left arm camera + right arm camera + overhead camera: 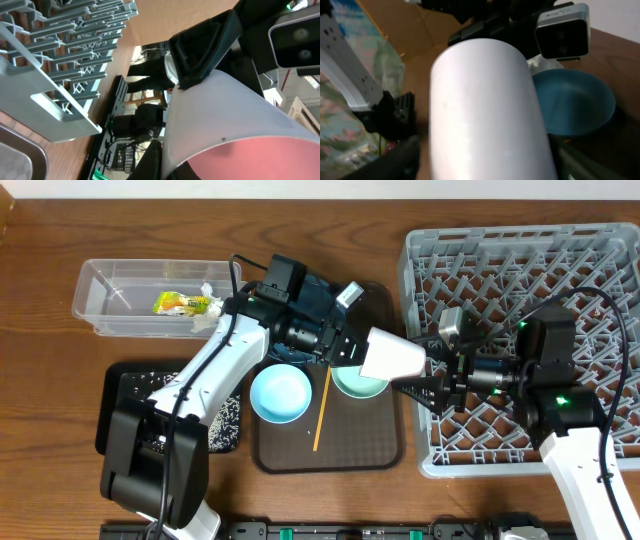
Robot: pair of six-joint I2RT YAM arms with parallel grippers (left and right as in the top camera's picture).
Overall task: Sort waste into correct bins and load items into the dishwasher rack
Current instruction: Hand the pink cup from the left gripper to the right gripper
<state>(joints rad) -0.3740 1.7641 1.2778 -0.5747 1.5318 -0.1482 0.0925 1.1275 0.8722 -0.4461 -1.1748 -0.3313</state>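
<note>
Aloft, small pink bowl (392,358) pinched by left jaws at rim; right jaws around it, grip unclear.

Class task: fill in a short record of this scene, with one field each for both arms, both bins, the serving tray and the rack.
left gripper: fingers clamped on the rim of the small pink bowl, which is held in the air
right gripper: fingers either side of the bowl; grip unclear
clear tub: snack wrapper, white tissue
black tray: rice grains
brown tray: pale-blue bowl, mint-green bowl, wooden stick
rack: right of the brown tray, under the right arm
</note>
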